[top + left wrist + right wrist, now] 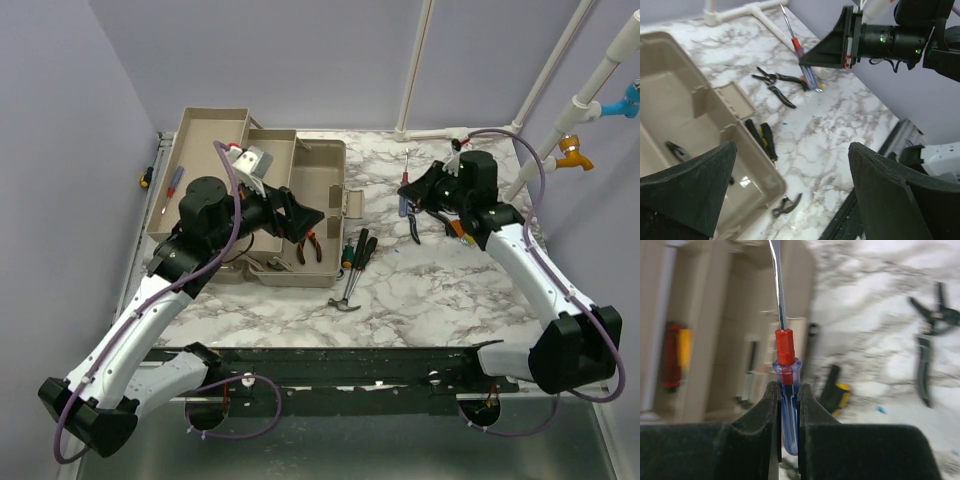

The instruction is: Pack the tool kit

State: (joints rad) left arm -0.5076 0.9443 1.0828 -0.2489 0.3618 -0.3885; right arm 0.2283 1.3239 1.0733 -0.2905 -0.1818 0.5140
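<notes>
The right gripper (788,390) is clamped on the clear blue handle of a screwdriver (785,352). Its fingers (757,425) press on either side, and the red collar and steel shaft stick out past their tips. The tool is held above the marble table (440,280). Just below this gripper, black pliers (414,226) lie on the table. Further toward the left arm, two dark screwdrivers (356,250) lie side by side with a hammer (347,296) near them, all on the table just beside the toolbox (325,165).

The left gripper (792,150) hangs over the open beige toolbox with its fingers wide apart, holding nothing. Under it, inside the box, rest orange-handled pliers (312,245). Beyond it, a blue-handled screwdriver (172,182) lies in the fold-out tray (205,125).
</notes>
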